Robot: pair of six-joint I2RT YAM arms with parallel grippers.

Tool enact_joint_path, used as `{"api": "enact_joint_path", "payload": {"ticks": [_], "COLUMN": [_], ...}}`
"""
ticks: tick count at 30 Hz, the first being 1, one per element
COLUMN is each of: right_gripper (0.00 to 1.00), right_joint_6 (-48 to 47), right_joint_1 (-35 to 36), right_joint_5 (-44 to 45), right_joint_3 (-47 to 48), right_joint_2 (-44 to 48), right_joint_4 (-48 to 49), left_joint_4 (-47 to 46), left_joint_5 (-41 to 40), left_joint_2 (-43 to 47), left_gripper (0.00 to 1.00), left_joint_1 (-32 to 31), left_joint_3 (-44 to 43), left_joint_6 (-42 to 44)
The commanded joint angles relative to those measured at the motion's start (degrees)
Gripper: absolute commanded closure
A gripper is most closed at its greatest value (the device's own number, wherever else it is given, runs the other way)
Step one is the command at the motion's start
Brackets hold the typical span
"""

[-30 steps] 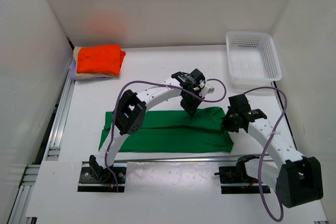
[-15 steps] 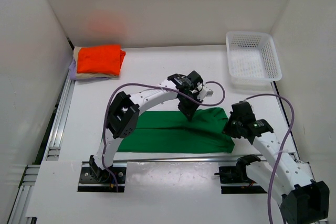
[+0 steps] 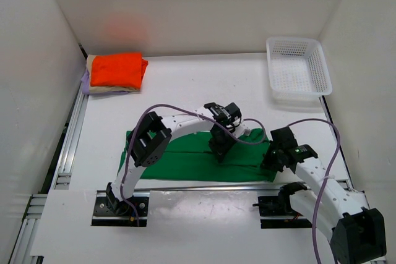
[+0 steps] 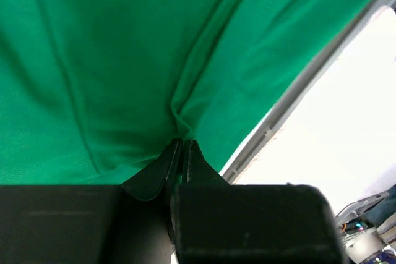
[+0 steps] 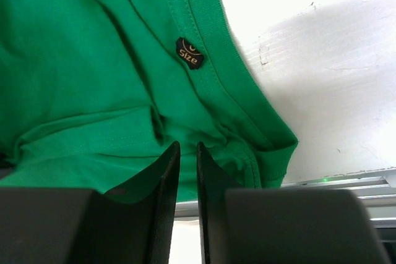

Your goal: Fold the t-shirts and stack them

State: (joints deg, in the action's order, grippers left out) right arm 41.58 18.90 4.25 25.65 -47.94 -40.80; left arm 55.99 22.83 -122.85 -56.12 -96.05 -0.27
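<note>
The green t-shirt lies as a long band across the near part of the table. My left gripper is over its middle, shut on a pinched fold of the green cloth, which puckers right at my left gripper's tips. My right gripper hovers at the shirt's right end. In the right wrist view my right gripper stands slightly open above the collar end with its black size label. An orange-red t-shirt tops a folded stack at the far left, with beige and lavender edges beneath.
A white mesh basket stands at the far right corner. A metal rail runs along the table's near edge, just past the green shirt. White walls enclose the table on three sides.
My left gripper has drawn the pinched green cloth from the shirt's far edge toward the near edge. My right gripper's jaws have parted slightly at the shirt's right end.
</note>
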Motion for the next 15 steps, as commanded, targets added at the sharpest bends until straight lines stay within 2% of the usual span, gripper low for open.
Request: {"api": "enact_joint_path", "payload": {"ticks": [1, 4, 7, 9, 12, 15], "right_gripper": [0.78, 0.77, 0.84, 0.88, 0.92, 0.95], "right_joint_6": [-0.7, -0.7, -0.7, -0.1, 1.0, 1.0], "right_joint_1": [0.1, 0.1, 0.1, 0.1, 0.1, 0.6], "right_joint_5": [0.0, 0.6, -2.5, -4.8, -9.3, -11.8], "right_joint_3": [1.7, 3.2, 3.7, 3.7, 3.7, 3.7], "right_joint_2": [2.3, 4.9, 5.5, 3.6, -0.8, -6.2], "right_joint_4": [-1.8, -1.0, 3.8, 6.8, 13.2, 18.0], "left_joint_4": [-0.3, 0.4, 1.8, 2.8, 5.4, 6.3], "left_joint_5": [3.2, 3.2, 3.8, 4.6, 7.5, 8.6], "left_joint_2": [2.8, 2.8, 3.3, 3.3, 3.9, 4.5], "left_gripper": [0.86, 0.84, 0.73, 0.65, 0.59, 0.57], "left_joint_1": [-0.8, -0.8, -0.8, -0.8, -0.8, -0.8], "left_joint_3": [0.1, 0.1, -0.5, -0.5, -1.0, -1.0], "left_joint_6": [0.3, 0.3, 0.3, 0.3, 0.3, 0.3]}}
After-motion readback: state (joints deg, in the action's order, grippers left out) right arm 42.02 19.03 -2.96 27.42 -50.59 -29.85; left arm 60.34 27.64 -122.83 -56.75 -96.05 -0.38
